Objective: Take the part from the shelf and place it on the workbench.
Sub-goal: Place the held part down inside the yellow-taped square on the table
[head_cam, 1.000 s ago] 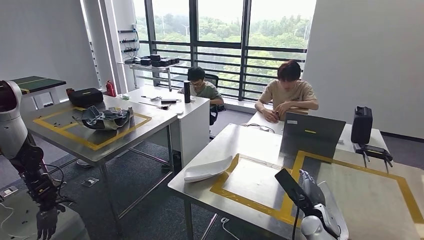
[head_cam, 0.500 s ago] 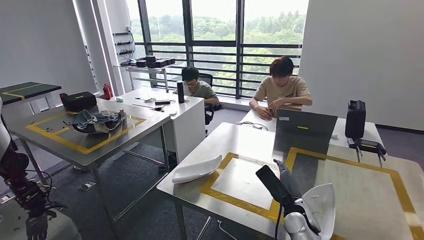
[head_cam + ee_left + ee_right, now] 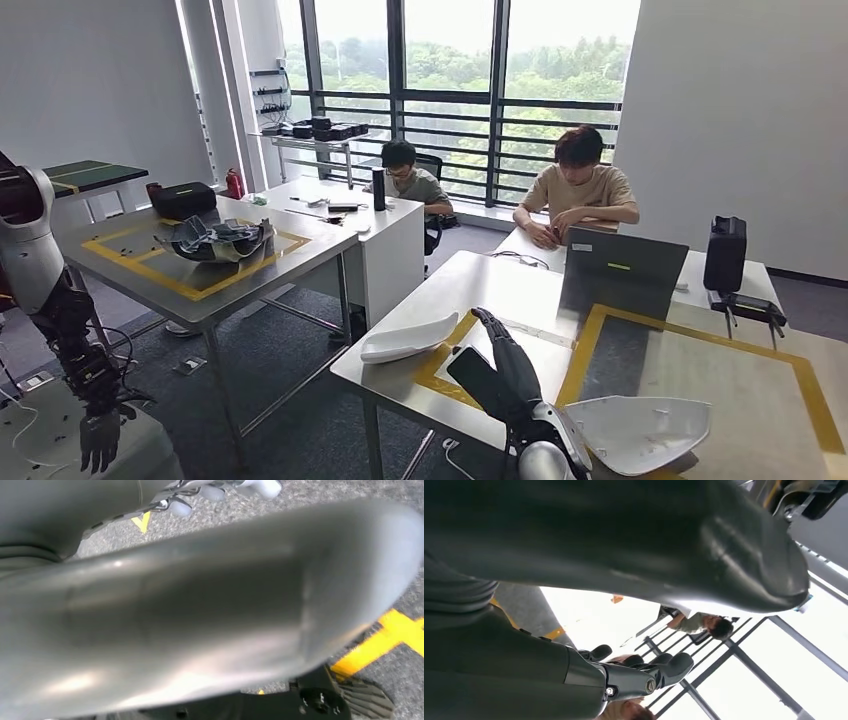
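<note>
My right hand (image 3: 505,375) is raised over the near edge of the steel workbench (image 3: 500,290), its dark fingers stretched up and forward. A white shell-shaped part (image 3: 640,432) lies nearly flat just right of the hand, on the yellow-taped zone (image 3: 590,350). Its near end is beside the base of the hand, which has let it go. A second white part (image 3: 410,338) rests on the bench's left corner. My left hand (image 3: 100,440) hangs at my side with loose fingers and holds nothing.
Two people sit behind the workbench, beside a laptop (image 3: 625,262) and a black case (image 3: 724,250). A tool (image 3: 745,305) lies at the right. The table on the left (image 3: 200,285) carries a pile of grey parts (image 3: 215,238) and a black box (image 3: 183,197).
The whole view has swayed, so the camera moved. My right hand has gone left and further over the bench, and the white part has turned from upright to nearly flat.
</note>
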Robot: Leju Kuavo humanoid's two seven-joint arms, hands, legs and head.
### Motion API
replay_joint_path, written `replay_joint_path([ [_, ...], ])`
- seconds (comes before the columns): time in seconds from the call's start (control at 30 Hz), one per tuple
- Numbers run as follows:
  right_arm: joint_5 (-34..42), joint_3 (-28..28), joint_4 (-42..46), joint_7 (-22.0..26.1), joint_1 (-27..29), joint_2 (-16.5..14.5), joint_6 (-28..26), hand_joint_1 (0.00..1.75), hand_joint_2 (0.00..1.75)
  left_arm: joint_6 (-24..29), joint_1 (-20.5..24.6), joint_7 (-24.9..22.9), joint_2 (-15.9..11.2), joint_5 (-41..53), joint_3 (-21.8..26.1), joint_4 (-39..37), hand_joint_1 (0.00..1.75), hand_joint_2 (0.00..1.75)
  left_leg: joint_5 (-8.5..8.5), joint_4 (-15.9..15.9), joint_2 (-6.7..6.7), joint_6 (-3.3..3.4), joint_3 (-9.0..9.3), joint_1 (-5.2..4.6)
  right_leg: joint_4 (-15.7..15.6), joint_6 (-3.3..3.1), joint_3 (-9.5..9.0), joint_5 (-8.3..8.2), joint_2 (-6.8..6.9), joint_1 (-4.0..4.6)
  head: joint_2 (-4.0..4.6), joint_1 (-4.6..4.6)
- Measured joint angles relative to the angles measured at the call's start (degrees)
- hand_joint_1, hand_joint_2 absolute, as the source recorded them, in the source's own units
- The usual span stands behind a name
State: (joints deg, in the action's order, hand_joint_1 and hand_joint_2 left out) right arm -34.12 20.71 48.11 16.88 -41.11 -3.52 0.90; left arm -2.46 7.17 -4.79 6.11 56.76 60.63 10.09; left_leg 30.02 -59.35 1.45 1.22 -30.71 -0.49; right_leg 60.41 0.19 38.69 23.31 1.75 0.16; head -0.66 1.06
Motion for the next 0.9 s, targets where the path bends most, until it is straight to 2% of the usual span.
replay_joint_path([
  [0.07, -0.03, 1.35, 0.75, -0.01, 0.25, 0.32, 0.02, 0.00, 0.00, 0.02, -0.04, 0.02, -0.02, 0.33, 0.10, 0.02, 0.00, 0.00, -0.97, 0.39, -0.74, 0.48, -0.18, 0.28, 4.09, 0.67, 1.74, 2.91, -0.78, -0.12, 0.01, 0.01],
  [0.13, -0.02, 2.32, 0.96, 0.01, 0.67, 0.79, 0.03, 0.00, 0.00, 0.06, -0.03, 0.02, -0.05, 0.63, 0.10, 0.05, 0.00, 0.00, -1.46, 0.38, -1.64, 0.64, -0.75, 0.31, 11.50, 1.15, 4.64, 6.91, -1.35, -0.25, 0.01, -0.01],
  [0.17, 0.02, 2.69, 0.98, 0.10, 1.02, 1.02, 0.03, 0.00, 0.00, 0.07, -0.07, -0.01, -0.05, 0.71, 0.10, 0.06, 0.00, 0.00, -1.60, 0.36, -2.18, 0.63, -0.94, 0.32, 14.22, 1.28, 5.59, 7.88, -1.42, -0.31, 0.01, -0.01],
  [0.2, 0.12, 3.00, 1.05, 0.29, 1.40, 1.25, 0.02, 0.00, 0.00, 0.08, -0.12, -0.06, -0.04, 0.76, 0.11, 0.05, 0.00, 0.00, -1.70, 0.33, -2.76, 0.59, -1.05, 0.32, 15.05, 1.33, 5.64, 7.82, -1.48, -0.36, 0.01, -0.01],
  [0.23, 0.30, 3.28, 1.24, 0.56, 1.74, 1.48, -0.03, 0.00, 0.00, 0.08, -0.16, -0.11, -0.02, 0.81, 0.11, 0.05, 0.00, 0.00, -1.75, 0.28, -3.39, 0.53, -1.10, 0.33, 13.52, 1.28, 4.57, 6.74, -1.65, -0.39, 0.01, -0.01],
  [0.27, 0.52, 3.52, 1.54, 0.83, 1.97, 1.72, -0.11, 0.00, 0.00, 0.08, -0.15, -0.16, 0.00, 0.89, 0.11, 0.05, 0.00, 0.00, -1.77, 0.21, -3.98, 0.46, -1.10, 0.35, 9.93, 1.15, 2.51, 4.95, -2.11, -0.44, 0.01, -0.01],
  [0.33, 1.01, 3.97, 2.42, 1.14, 2.29, 2.31, -0.28, 0.00, 0.00, 0.07, -0.04, -0.22, 0.05, 1.23, 0.11, 0.05, 0.00, 0.00, -1.74, 0.04, -5.03, 0.12, -1.27, 0.40, 2.07, 0.73, -1.68, 2.50, -4.21, -0.55, 0.01, 0.01],
  [0.37, 1.15, 4.24, 2.91, 1.16, 2.55, 2.58, -0.33, 0.00, 0.00, 0.07, 0.02, -0.25, 0.06, 1.43, 0.11, 0.06, 0.00, 0.00, -1.79, 0.02, -5.49, -0.20, -1.44, 0.49, -0.26, 0.54, -2.85, 2.06, -4.92, -0.51, 0.01, 0.01],
  [0.4, 1.27, 4.52, 3.41, 1.15, 2.89, 2.83, -0.36, 0.00, 0.00, 0.07, 0.05, -0.28, 0.07, 1.58, 0.11, 0.06, 0.00, 0.00, -1.86, 0.06, -5.95, -0.57, -1.63, 0.62, -1.17, 0.31, -3.27, 2.17, -5.26, -0.38, 0.01, 0.01],
  [0.47, 1.34, 4.88, 4.45, 1.14, 3.53, 3.13, -0.40, 0.00, 0.00, 0.07, -0.02, -0.33, 0.07, 1.71, 0.11, 0.05, 0.00, 0.00, -2.01, 0.28, -6.67, -1.36, -1.95, 0.84, -1.58, -0.29, -3.41, 2.03, -4.20, -0.21, -0.01, -0.01],
  [0.53, 1.36, 5.04, 5.58, 1.10, 3.86, 3.24, -0.52, 0.00, 0.00, 0.06, -0.08, -0.34, 0.09, 1.85, 0.11, 0.04, 0.00, 0.00, -1.12, -1.00, -5.13, -1.93, -2.81, 0.73, -2.29, -1.08, -3.80, 1.83, -3.07, -0.37, -0.01, 0.02],
  [0.57, 1.36, 5.12, 6.13, 1.05, 4.04, 3.30, -0.58, 0.00, 0.00, 0.06, -0.01, -0.34, 0.11, 1.97, 0.11, 0.02, 0.00, 0.00, 0.05, -3.10, -3.90, -2.14, -3.92, 0.68, -2.61, -1.39, -4.00, 1.76, -2.46, -0.45, 0.00, 0.05],
  [0.6, 1.36, 5.22, 6.61, 0.99, 4.35, 3.40, -0.64, 0.00, 0.00, 0.06, 0.08, -0.33, 0.13, 2.10, 0.11, 0.01, 0.00, 0.00, 1.59, -6.29, -2.75, -2.34, -5.53, 0.71, -2.70, -1.59, -4.09, 1.81, -1.84, -0.40, 0.01, 0.08],
  [0.63, 1.36, 5.33, 7.02, 0.94, 4.79, 3.53, -0.67, 0.00, 0.00, 0.06, 0.14, -0.32, 0.14, 2.22, 0.10, -0.01, 0.00, 0.00, 3.18, -10.07, -2.26, -2.53, -7.49, 0.80, -2.70, -1.74, -4.11, 1.90, -1.16, -0.36, 0.01, 0.10],
  [0.67, 1.35, 5.45, 7.40, 0.94, 5.36, 3.66, -0.70, 0.00, 0.00, 0.06, 0.14, -0.33, 0.14, 2.31, 0.10, -0.02, 0.00, 0.00, 4.18, -13.27, -2.08, -2.70, -9.16, 0.90, -2.69, -1.82, -4.11, 1.98, -0.47, -0.33, 0.01, 0.10],
  [0.7, 1.32, 5.66, 7.88, 1.00, 6.00, 3.79, -0.79, 0.00, 0.00, 0.06, 0.06, -0.32, 0.11, 2.37, 0.10, -0.02, 0.00, 0.00, 4.24, -14.90, -1.97, -2.84, -10.08, 0.98, -2.67, -1.85, -4.12, 2.06, 0.20, -0.31, 0.01, 0.11],
  [0.73, 1.27, 5.89, 8.43, 1.11, 6.60, 3.90, -0.94, 0.00, 0.00, 0.06, -0.05, -0.29, 0.08, 2.40, 0.11, -0.02, 0.00, 0.00, 3.26, -14.37, -1.79, -2.93, -9.92, 1.05, -2.62, -1.82, -4.13, 2.13, 0.82, -0.32, 0.01, 0.10],
  [0.77, 1.21, 6.17, 9.12, 1.29, 7.13, 4.01, -1.14, 0.00, 0.00, 0.06, -0.13, -0.25, 0.04, 2.39, 0.11, -0.02, 0.00, 0.00, 1.41, -11.56, -1.37, -2.96, -8.57, 1.09, -2.53, -1.70, -4.15, 2.21, 1.41, -0.34, 0.01, 0.10],
  [0.83, 1.17, 6.70, 11.04, 1.76, 8.17, 4.27, -1.44, 0.00, 0.00, 0.06, -0.14, -0.11, 0.01, 2.25, 0.11, -0.02, 0.00, 0.00, -1.72, -3.79, 0.91, -2.73, -4.73, 0.90, -2.17, -1.23, -4.18, 2.52, 2.54, -0.19, 0.00, 0.11],
  [0.87, 1.30, 6.99, 12.31, 2.01, 8.88, 4.51, -1.41, 0.00, 0.00, 0.07, -0.12, 0.00, 0.02, 2.08, 0.13, -0.02, 0.00, 0.00, -2.45, -1.16, 1.71, -2.38, -3.40, 0.77, -2.00, -0.91, -4.21, 2.68, 3.08, -0.06, 0.00, 0.12],
  [0.9, 1.50, 7.37, 13.88, 2.25, 9.83, 4.78, -1.31, 0.00, 0.00, 0.09, -0.17, 0.11, 0.04, 1.85, 0.16, -0.02, 0.00, 0.00, -2.54, 0.07, 2.07, -1.96, -2.83, 0.62, -1.92, -0.59, -4.29, 2.81, 3.60, 0.07, 0.00, 0.10],
])
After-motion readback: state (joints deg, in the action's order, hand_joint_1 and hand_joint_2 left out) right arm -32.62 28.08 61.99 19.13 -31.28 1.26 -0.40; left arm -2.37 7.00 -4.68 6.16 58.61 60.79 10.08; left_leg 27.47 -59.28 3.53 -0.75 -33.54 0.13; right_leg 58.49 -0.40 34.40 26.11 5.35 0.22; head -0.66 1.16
